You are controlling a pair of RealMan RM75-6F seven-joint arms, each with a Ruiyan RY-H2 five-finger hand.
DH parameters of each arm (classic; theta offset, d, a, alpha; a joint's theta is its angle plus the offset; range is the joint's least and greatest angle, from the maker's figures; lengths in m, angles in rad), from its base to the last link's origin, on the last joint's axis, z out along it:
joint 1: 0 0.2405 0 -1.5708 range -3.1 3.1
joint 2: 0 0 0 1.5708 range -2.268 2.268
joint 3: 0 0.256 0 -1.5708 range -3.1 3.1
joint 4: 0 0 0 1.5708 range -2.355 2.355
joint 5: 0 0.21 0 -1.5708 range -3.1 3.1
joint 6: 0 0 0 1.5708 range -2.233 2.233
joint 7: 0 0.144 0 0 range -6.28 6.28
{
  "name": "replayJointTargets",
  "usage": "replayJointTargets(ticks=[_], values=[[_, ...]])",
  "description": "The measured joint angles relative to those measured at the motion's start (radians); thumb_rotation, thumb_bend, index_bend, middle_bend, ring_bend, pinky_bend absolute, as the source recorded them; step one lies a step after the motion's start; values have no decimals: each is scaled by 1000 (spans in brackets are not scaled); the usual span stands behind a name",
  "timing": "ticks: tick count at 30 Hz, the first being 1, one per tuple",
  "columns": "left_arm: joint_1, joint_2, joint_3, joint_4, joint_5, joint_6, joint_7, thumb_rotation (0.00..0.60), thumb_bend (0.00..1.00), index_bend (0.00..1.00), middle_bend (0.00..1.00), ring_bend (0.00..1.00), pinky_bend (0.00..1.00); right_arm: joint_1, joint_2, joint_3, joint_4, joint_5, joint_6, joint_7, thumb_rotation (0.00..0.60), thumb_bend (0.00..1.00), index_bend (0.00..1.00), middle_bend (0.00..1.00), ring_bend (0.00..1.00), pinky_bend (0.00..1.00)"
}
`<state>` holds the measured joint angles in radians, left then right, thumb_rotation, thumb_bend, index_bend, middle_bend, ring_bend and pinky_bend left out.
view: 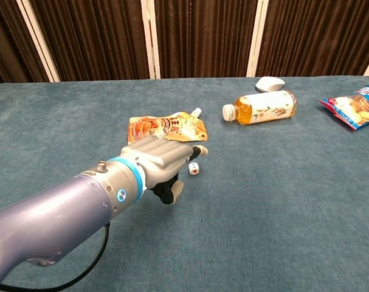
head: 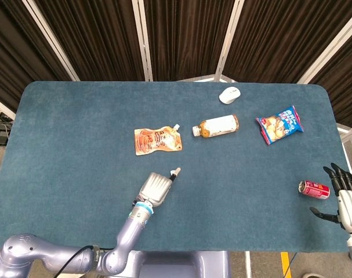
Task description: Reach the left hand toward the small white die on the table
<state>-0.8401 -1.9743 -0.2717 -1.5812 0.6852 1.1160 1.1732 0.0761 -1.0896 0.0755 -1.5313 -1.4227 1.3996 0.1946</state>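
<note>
Your die sits on the blue table, small and white with a red dot showing, just beside the fingertips of your left hand. In the chest view it lies slightly to the right of that hand and a little below the extended finger; whether anything touches it you cannot tell. From the head view the die is hidden or too small to pick out near the left hand.

Your left hand is low over the table with its back up, one finger stretched forward and the others curled under; it holds nothing that shows.

Just past the hand and the die lies an orange pouch with a white spout, flat on the table, close enough that the hand's knuckles overlap its near edge in the chest view. Further off to the right a bottle of amber drink lies on its side, cap pointing left. Behind it rests a white mouse. A blue snack bag lies at the far right.

Your right hand is at the right edge of the table in the head view, fingers spread and upright, holding nothing. A red can lies on its side just beside it, apart from the fingers
</note>
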Motion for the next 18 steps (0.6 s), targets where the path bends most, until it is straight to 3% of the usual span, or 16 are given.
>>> replayJointTargets(ticks=[18], values=[[-25,5,73,28,-33,37,-54,600,669,0,827,871,826,13,-11,5,-6,14,-23,-30,600,5,63,0,0,0]])
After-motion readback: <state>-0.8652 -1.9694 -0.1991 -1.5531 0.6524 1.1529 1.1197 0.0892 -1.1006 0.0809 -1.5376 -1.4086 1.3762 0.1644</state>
